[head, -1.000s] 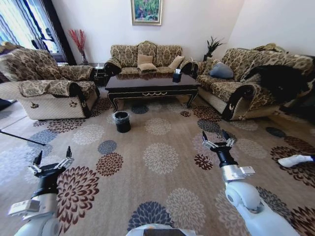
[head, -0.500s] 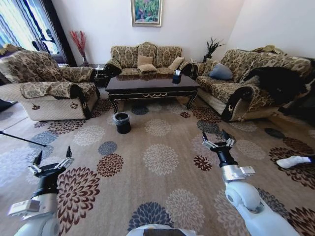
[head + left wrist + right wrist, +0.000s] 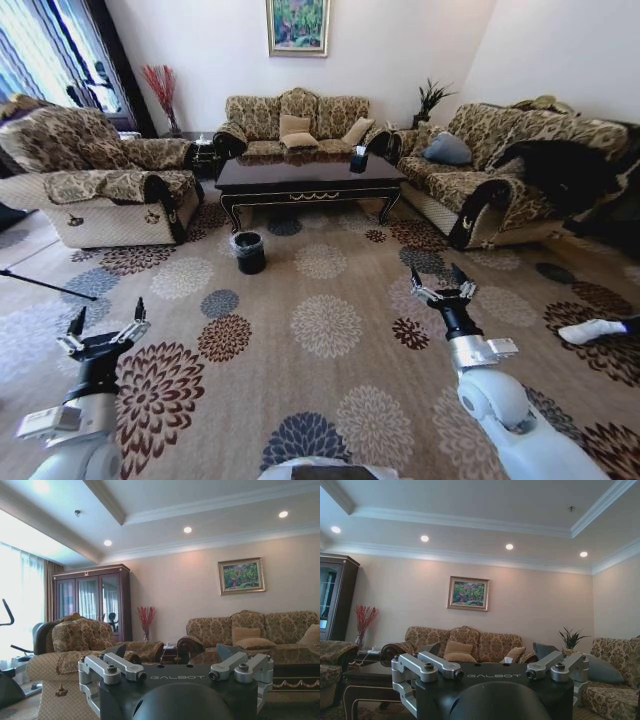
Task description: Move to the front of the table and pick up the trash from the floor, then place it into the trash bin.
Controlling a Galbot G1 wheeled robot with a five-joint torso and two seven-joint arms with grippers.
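Dark glossy wood marks the table, which stands across the room from the robot, framed by a sofa behind it, an armchair on its left and a second sofa on its right. A small dark box sits on the tabletop near its right end. The trash bin, black with a whitish liner over its rim, stands on the flowered carpet just in front of the table's left front leg, apart from it. The trash itself is too small to make out on the patterned floor from here.

Both arms are held low at the near edge of the head view, well short of the table and the bin. The left gripper hovers over the carpet on the left with its fingers spread wide and nothing between them. The right gripper hovers on the right, likewise spread and empty.

In the left wrist view the left gripper points level toward the room, with the armchair, a glass-fronted cabinet and a framed painting beyond it. In the right wrist view the right gripper faces the far sofa, with the painting above and the table to one side.
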